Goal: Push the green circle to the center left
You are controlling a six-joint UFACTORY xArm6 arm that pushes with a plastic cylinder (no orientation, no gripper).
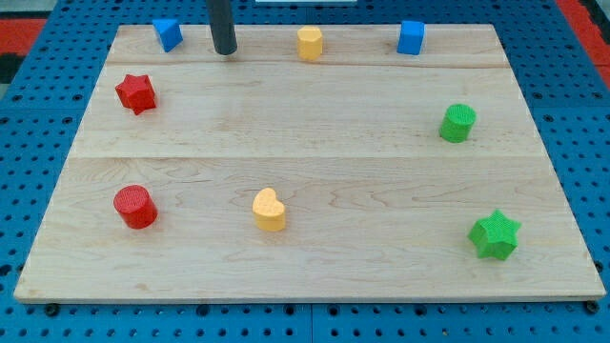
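Note:
The green circle (457,123) stands near the view's right edge of the wooden board (305,114), a little above mid-height. My tip (225,51) rests on the board near the view's top, left of centre, far from the green circle. It stands between the blue block (168,34) to its left and the yellow block (310,43) to its right, touching neither.
A blue cube (411,37) is at the top right. A red star (136,92) is at the upper left and a red circle (135,207) at the lower left. A yellow heart (270,210) is at bottom centre and a green star (495,234) at the lower right.

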